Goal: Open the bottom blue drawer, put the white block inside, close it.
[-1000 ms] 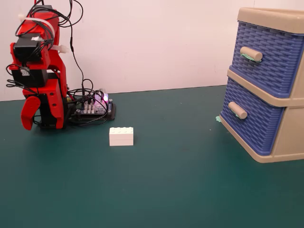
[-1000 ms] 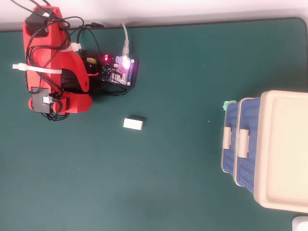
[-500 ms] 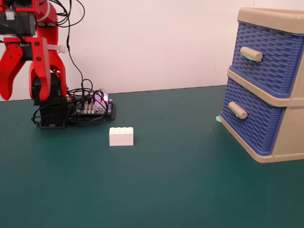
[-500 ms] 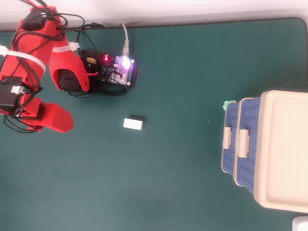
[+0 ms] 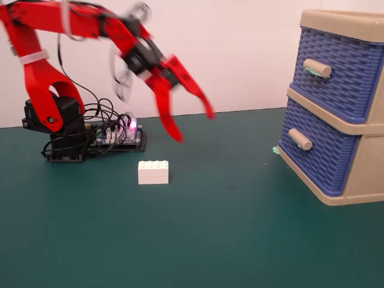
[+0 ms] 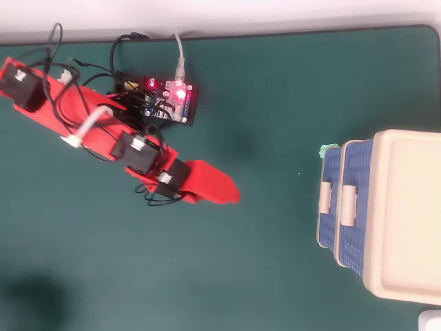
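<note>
I have the gripper [image 5: 193,125] up in the air above the green mat [image 5: 228,228], its two red jaws spread well apart with nothing between them, and the white block [image 5: 153,172] sits on the mat below it and a little to the left in the fixed view. In the overhead view I cannot see the block at all; I take it to be hidden under the arm. The block looks like a studded plastic brick, so I judge it light, rigid and fairly smooth: it should not deform, but it could slip or twist if I pinch it off-centre, so I would close on its two long flat sides, low of the studs. The bottom blue drawer [image 5: 321,153] is shut, well apart from the block at the right in the fixed view. Its woven plastic front looks stiff, and the only sensible hold is the beige handle [image 5: 300,139], a short round bar that may be slick; I expect the light cabinet [image 6: 406,214] could slide when I pull. I can read no brand, label or writing anywhere; the circuit board [image 6: 169,100] behind the arm shows only lit LEDs.
</note>
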